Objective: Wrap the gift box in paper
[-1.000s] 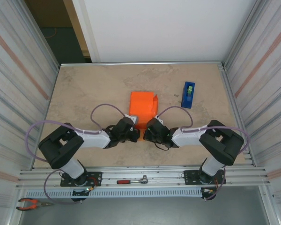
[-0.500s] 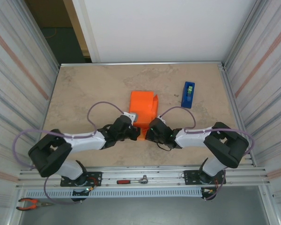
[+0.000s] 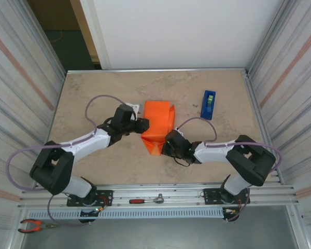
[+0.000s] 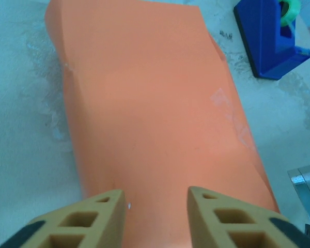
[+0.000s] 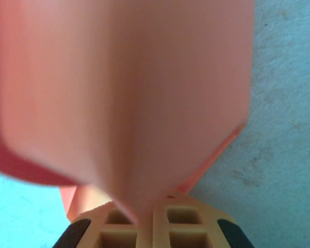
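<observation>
The orange paper (image 3: 158, 120) lies folded into a bundle at mid-table, and the gift box is hidden inside it. Its near end tapers into a pointed flap (image 3: 152, 146). My right gripper (image 3: 165, 146) is shut on that flap from the right; in the right wrist view the paper (image 5: 124, 93) runs down into the closed fingertips (image 5: 147, 223). My left gripper (image 3: 142, 124) sits at the bundle's left side, open. In the left wrist view its fingers (image 4: 106, 206) stand apart over the smooth orange paper (image 4: 150, 103), gripping nothing, with the gripper (image 4: 156, 199) well above it.
A blue tape dispenser (image 3: 208, 105) stands to the right of the bundle, also seen as the blue tape dispenser (image 4: 268, 41) in the left wrist view. A red-handled tool (image 3: 145, 199) lies on the front rail. Corrugated walls close both sides.
My left arm has swung from the bundle's near end up to its left side. The near flap now shows as a bare point. The right gripper has kept its hold.
</observation>
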You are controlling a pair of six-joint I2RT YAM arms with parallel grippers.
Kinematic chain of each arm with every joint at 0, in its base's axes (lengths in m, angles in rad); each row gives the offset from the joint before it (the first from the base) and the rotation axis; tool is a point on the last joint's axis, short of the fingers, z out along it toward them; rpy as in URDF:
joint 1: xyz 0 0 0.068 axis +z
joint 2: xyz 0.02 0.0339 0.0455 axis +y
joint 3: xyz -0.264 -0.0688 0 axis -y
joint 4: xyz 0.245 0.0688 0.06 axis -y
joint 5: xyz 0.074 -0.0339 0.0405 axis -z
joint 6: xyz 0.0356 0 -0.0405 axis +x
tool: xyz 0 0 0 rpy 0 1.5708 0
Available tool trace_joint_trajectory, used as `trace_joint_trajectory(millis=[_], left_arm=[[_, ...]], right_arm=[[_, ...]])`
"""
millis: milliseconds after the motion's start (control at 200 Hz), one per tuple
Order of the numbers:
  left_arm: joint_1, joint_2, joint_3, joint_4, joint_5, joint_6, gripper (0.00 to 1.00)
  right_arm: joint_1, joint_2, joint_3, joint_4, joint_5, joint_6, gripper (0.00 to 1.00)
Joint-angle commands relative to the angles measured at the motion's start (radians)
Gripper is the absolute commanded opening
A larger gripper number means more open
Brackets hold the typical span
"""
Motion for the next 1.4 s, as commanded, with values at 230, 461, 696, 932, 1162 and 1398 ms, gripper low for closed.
trace_joint_trajectory(millis=[230, 461, 696, 932, 1162, 1398], left_arm=[[0.006, 0.061, 0.035, -0.059, 0.062, 0.077, 0.47], [0.066, 0.0, 0.005, -0.055, 0.071, 0.078, 0.6], [0.093, 0.038, 0.045, -0.061, 0.142, 0.089, 0.64], [0.093, 0.109, 0.045, -0.044, 0.181, 0.068, 0.65], [0.085, 0.125, 0.008, -0.009, 0.203, 0.035, 0.64], [0.038, 0.086, -0.052, 0.029, 0.179, -0.012, 0.63]], right_arm=[[-0.061, -0.002, 0.032, -0.012, -0.05, -0.071, 0.0], [-0.094, -0.294, -0.011, -0.196, -0.02, -0.123, 0.0], [-0.285, -0.407, 0.026, -0.293, -0.107, -0.178, 0.56], [-0.349, -0.252, 0.14, -0.278, -0.206, -0.223, 0.73], [-0.341, -0.119, 0.181, -0.205, -0.274, -0.212, 0.75], [-0.312, -0.019, 0.213, -0.201, -0.309, -0.239, 0.7]])
